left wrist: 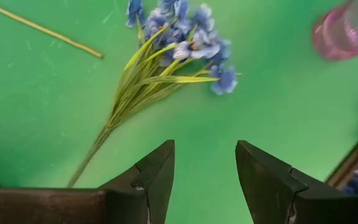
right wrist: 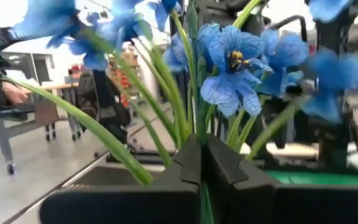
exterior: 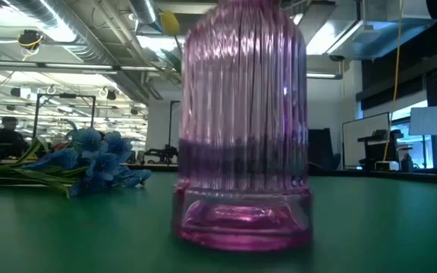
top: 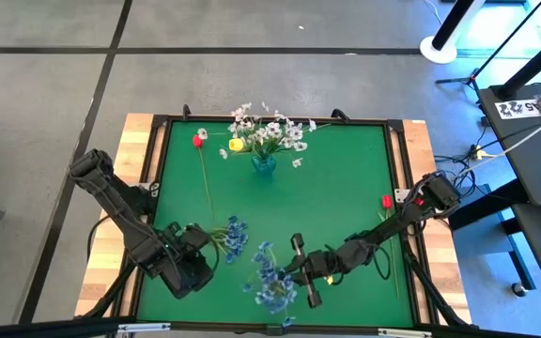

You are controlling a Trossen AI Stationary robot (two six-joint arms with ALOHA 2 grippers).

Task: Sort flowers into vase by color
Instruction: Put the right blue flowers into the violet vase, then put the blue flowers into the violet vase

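Clamping the stems of a blue flower cluster (right wrist: 232, 62): right gripper (right wrist: 202, 168), fingers pressed together on the green stalks, blossoms fanned just above the fingertips. In the high view, same gripper (top: 304, 272) near the front edge of the green table (top: 346, 188), cluster (top: 272, 282) at its tip. Spread apart and holding nothing: left gripper (left wrist: 205, 177), fingers (left wrist: 157, 177) clear of the mat, poised just behind the stem end of a second blue cluster (left wrist: 179, 37) lying flat. Beside it, a pink ribbed vase (exterior: 241, 129), upright. Near the rear edge: small teal vase (top: 264, 163) with white sprays (top: 270, 130) and a yellow bud (top: 237, 145). Lying loose: red bud (top: 197, 141) at rear left, red bud (top: 386, 201) at right.
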